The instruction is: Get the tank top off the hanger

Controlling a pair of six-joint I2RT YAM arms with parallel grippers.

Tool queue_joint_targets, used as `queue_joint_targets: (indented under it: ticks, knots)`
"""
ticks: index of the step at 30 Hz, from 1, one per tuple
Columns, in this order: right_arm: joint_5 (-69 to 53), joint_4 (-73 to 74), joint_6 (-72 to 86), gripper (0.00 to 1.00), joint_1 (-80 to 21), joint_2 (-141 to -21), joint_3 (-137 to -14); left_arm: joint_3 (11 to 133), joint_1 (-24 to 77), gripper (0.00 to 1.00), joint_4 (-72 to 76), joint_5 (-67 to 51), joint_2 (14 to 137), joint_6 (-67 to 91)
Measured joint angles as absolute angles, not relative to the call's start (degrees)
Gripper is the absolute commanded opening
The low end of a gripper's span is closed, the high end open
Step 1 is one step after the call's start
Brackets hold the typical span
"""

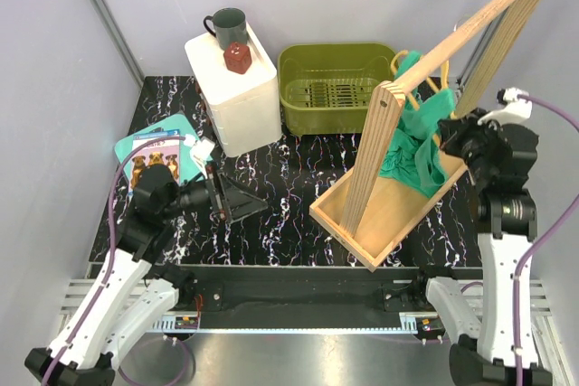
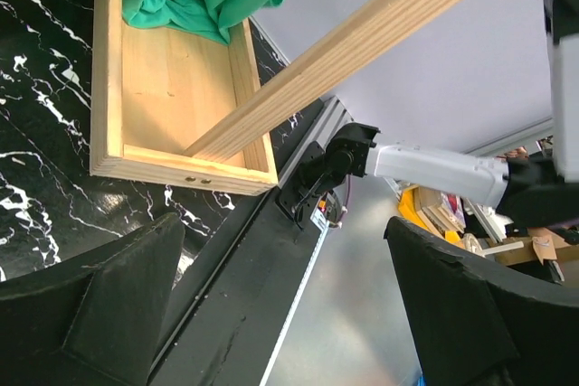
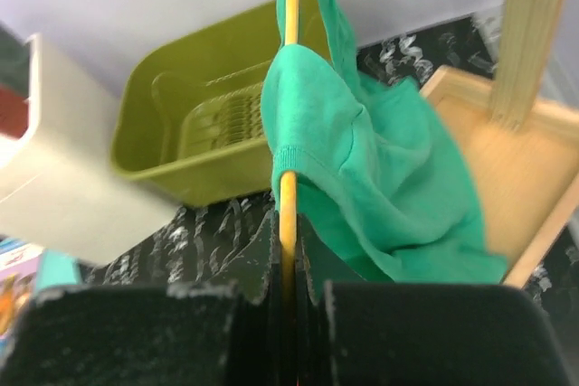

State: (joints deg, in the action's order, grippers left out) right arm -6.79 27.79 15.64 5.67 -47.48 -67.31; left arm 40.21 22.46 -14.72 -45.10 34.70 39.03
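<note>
Left arm (image 1: 145, 214) low over left of counter (image 1: 271, 223), elbow folded, forearm aimed right toward wooden rack (image 1: 384, 219). Left tool (image 2: 289, 314) spread fully wide, holding nothing. Tank top (image 3: 362, 178) draped on hanger (image 3: 289, 196), beside rack's slanted beam, lower folds bunched in rack's tray. Right arm (image 1: 502, 250) upright at right edge, wrist bent left toward rack. Right tool (image 3: 288, 291) pressed together, pinching hanger's thin yellow bar just below tank top.
</note>
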Motion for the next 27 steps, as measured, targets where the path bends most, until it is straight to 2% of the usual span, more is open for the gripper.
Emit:
queue_joint_targets:
  ticks: [7,14,17,21,24,27]
  knots:
    - [-16.36,34.79,22.13,0.00,5.69,-35.90,-61.65,43.16,27.73,0.95,-9.69,-43.42,43.29,41.21]
    - [-27.68,38.70,24.77,0.00,5.69,-26.79,-56.25,57.87,32.49,0.97,-5.02,-40.12,58.89,41.50]
    - [-32.05,39.16,25.32,0.00,5.69,-26.92,-55.55,65.95,33.69,0.91,-4.62,-38.87,66.94,39.35]
    - [-37.26,39.70,25.36,0.00,5.69,-27.00,-55.46,76.16,37.12,0.85,-9.63,-31.44,76.40,33.10]
    - [-40.10,39.70,25.36,0.00,5.69,-27.03,-55.46,79.35,38.76,0.83,-13.10,-25.43,80.14,29.61]
    - [-42.22,39.70,25.34,0.00,5.69,-27.00,-55.48,80.71,39.11,0.77,-16.29,-20.45,82.67,27.14]
